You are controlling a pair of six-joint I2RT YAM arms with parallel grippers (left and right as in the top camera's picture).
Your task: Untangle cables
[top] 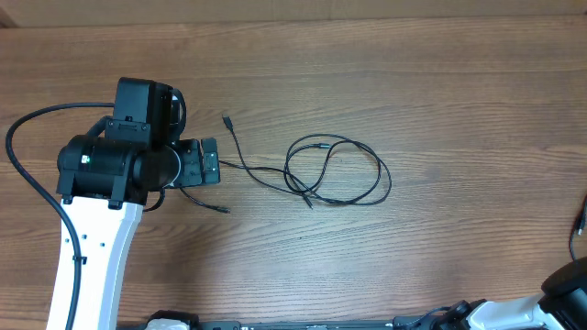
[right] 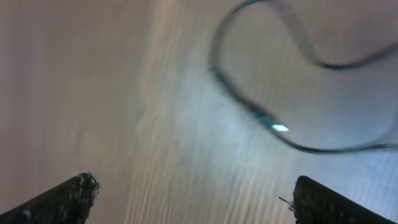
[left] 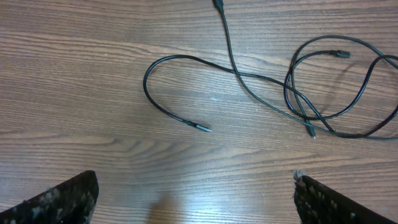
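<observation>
Thin black cables (top: 337,170) lie on the wooden table in the overhead view: a bunched double loop at the centre, one strand running up to a small plug (top: 227,119), another ending in a tip (top: 223,210). My left gripper (top: 218,163) sits just left of them, open and empty. In the left wrist view the left gripper (left: 196,182) stands wide apart over bare wood, with a silver-tipped cable end (left: 202,127) and the loops (left: 336,93) ahead. The right wrist view is blurred; my right gripper (right: 193,183) is open with nothing in it, and a cable loop (right: 292,118) lies beyond.
The left arm's thick black wire (top: 27,174) curves along the table's left side. Part of the right arm (top: 569,286) shows at the bottom right corner. The table's far edge (top: 293,20) runs along the top.
</observation>
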